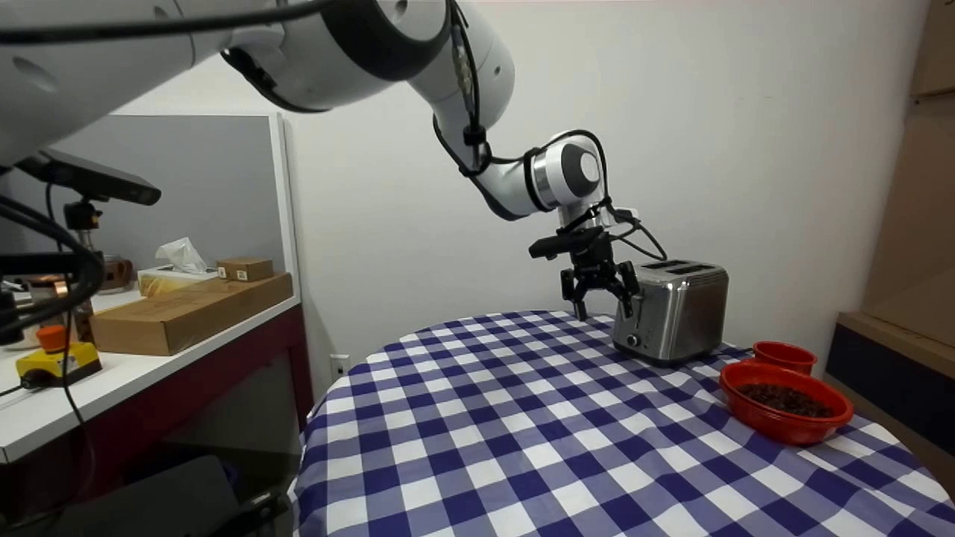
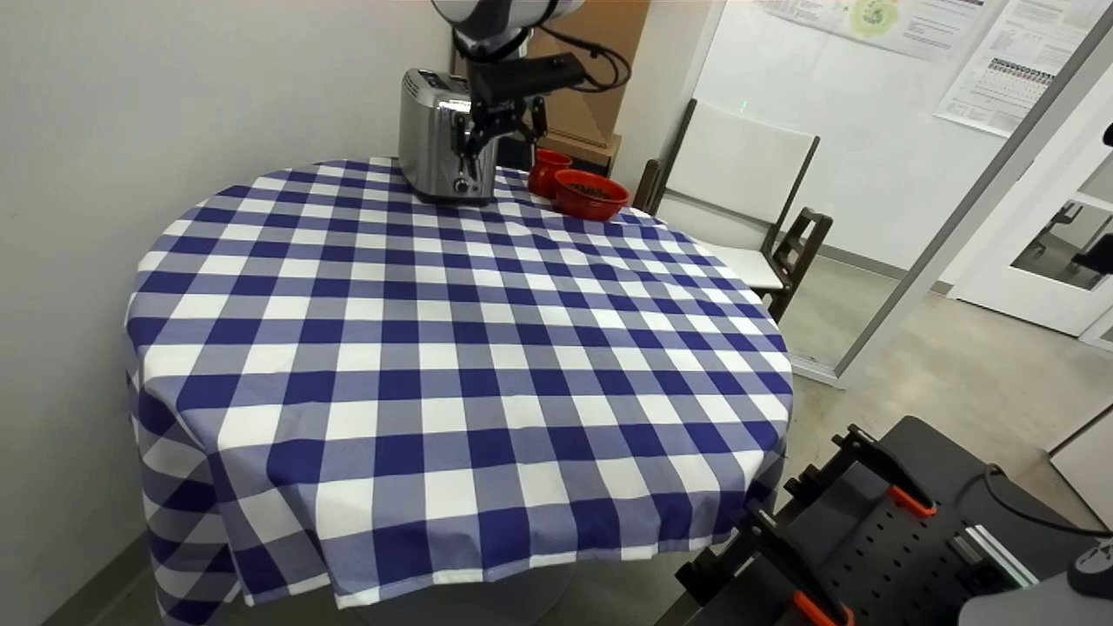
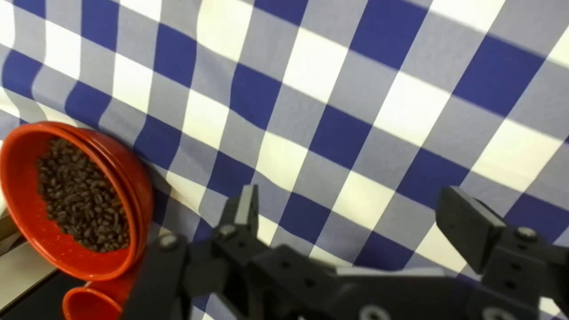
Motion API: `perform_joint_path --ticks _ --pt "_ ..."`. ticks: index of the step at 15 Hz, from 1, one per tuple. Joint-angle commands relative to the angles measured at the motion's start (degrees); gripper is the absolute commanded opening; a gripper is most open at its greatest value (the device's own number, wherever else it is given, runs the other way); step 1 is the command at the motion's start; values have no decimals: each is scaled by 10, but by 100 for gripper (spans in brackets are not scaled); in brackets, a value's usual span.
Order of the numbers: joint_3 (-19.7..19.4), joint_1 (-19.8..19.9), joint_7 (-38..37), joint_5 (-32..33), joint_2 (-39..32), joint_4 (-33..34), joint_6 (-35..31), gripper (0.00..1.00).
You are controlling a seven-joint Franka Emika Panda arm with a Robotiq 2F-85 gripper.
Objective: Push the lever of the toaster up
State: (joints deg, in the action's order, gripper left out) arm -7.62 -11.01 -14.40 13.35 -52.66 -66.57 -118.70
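The silver toaster [image 1: 690, 313] stands on the checked tablecloth near the wall, and it also shows in an exterior view [image 2: 426, 143]. A round dark knob [image 1: 633, 340] sits low on its front face. I cannot make out the lever; the gripper covers part of that face. My gripper [image 1: 603, 304] is open and empty, pointing down just in front of the toaster's front face, above knob height. It also shows in an exterior view [image 2: 503, 143]. In the wrist view the fingers [image 3: 349, 195] are wide apart with only tablecloth between them. The toaster is out of the wrist view.
A red bowl [image 1: 783, 429] of dark beans and a red cup [image 1: 783, 358] stand beside the toaster. The bowl also shows in the wrist view [image 3: 142, 191]. The wall is close behind the toaster. A chair [image 2: 739, 174] stands past the table edge.
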Motion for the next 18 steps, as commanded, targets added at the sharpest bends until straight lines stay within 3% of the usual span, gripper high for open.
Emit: perform_joint_path --ticks 1,6,10,12,18 --pt "42 22 66 -27 133 -135 75 100" --pt "84 52 122 -73 273 -264 204 100" --pt "99 80 141 -156 385 -368 286 100" --pt "95 84 147 -167 452 -431 276 100" --pt "92 85 157 -90 645 -585 181 100"
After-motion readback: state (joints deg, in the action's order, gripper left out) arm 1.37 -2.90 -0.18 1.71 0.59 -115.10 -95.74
